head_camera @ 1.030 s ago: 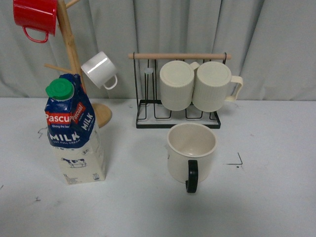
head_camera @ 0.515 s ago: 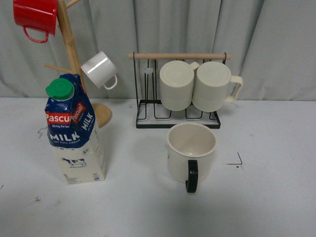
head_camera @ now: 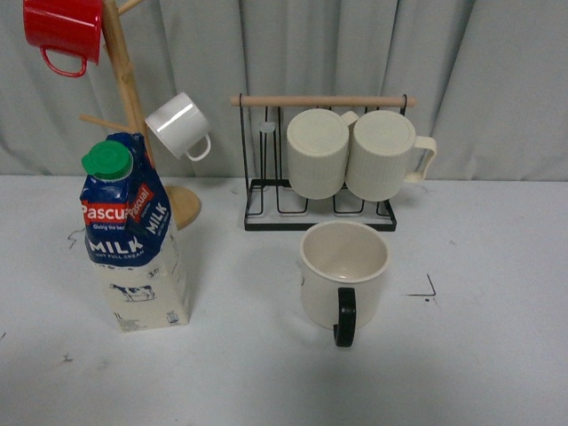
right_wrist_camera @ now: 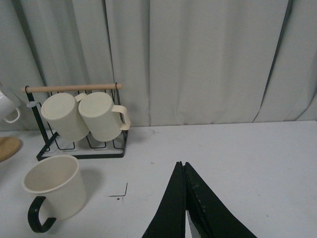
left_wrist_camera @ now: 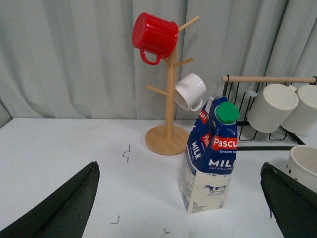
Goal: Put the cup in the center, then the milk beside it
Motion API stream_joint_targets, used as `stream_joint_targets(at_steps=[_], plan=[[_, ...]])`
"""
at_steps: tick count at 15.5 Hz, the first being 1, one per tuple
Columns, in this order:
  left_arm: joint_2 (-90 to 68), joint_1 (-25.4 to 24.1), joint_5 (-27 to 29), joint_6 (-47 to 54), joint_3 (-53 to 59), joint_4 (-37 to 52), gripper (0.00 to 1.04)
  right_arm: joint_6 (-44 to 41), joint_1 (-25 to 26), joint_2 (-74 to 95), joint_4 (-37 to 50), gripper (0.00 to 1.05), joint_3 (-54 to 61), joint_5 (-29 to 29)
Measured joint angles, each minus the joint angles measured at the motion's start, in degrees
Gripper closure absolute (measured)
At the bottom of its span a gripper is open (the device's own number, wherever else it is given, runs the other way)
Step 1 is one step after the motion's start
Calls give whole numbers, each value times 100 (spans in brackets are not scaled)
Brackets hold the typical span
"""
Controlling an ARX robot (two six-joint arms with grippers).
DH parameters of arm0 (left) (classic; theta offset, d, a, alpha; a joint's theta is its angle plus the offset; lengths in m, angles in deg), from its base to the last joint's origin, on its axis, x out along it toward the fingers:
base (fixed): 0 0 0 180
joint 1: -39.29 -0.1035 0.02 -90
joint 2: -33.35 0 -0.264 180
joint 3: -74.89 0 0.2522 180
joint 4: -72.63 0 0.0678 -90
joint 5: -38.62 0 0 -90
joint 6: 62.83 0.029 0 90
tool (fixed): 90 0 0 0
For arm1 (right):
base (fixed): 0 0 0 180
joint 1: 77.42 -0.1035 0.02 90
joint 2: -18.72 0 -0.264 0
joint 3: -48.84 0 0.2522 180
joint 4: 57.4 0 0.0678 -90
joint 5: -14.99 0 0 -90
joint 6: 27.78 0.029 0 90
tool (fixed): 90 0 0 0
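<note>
1. The left jaws gaped wide and empty; the right jaws were pressed together, holding nothing.
2. The milk stood upright on the bench, straight ahead of the left jaws, so the left arm looked nearer.
3. The cup sat well apart, on the milk's right, near a corner mark.

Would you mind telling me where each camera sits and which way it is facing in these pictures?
Front: on the robot's body, looking ahead over the table at the milk, cup, mug tree and rack; no arm shows.
Left wrist: on the left arm, facing the milk and mug tree; the left gripper shows, fingers wide open.
Right wrist: on the right arm, facing the cup and rack; the right gripper shows, shut.
Shared: front and left wrist both show the milk; all three show the rack.
</note>
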Motion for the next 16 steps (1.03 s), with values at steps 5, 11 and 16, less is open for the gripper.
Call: stream_joint_targets(at_steps=[5,11,16], plan=[[0,0,4,0,0,-4,7,-2,0,-1266,-1268,103,-4,13],[0,0,0,0,0,-2,7,-2,0,-1250,-1329,91,-4,13],[0,0,0,0,0,-2,7,-2,0,-1250,-1327,38,-4,13]])
